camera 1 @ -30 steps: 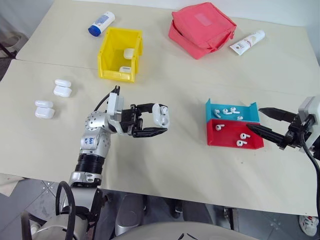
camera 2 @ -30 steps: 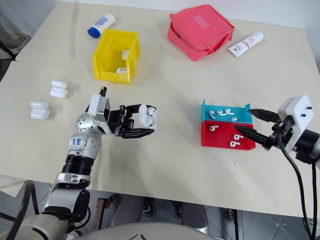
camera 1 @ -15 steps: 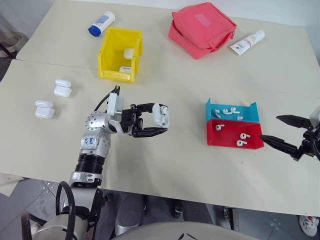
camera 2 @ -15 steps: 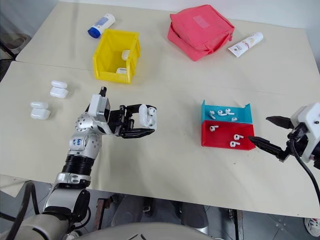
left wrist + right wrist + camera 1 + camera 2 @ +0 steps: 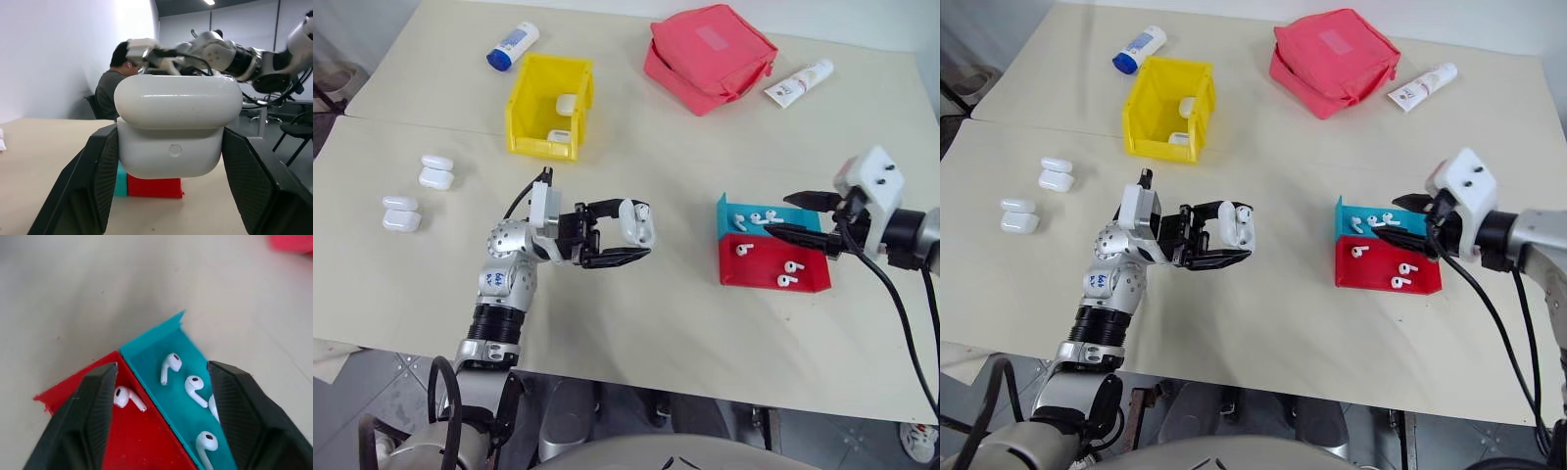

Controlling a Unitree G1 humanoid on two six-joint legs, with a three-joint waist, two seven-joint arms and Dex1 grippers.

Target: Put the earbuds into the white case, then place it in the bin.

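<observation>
The left tool [image 5: 625, 233] hangs above the tabletop [image 5: 636, 323], its two fingers clamped on the sides of a white case [image 5: 636, 222] with the lid seam level between them. To the right of that case sit the red tray [image 5: 773, 277] and, touching it on the far side, the blue tray [image 5: 800, 224], each with earbuds [image 5: 128, 398] lying loose inside. The right tool [image 5: 796, 219] hovers over these trays with its fingers spread and nothing between them, pointing toward the case; the earbuds lie just below its tips. Left of the held case, two spare cases [image 5: 399, 213] rest on the tabletop. Beyond the case stands the bin [image 5: 530, 106], with two more cases inside. Farther right lies a red pouch [image 5: 707, 57].
</observation>
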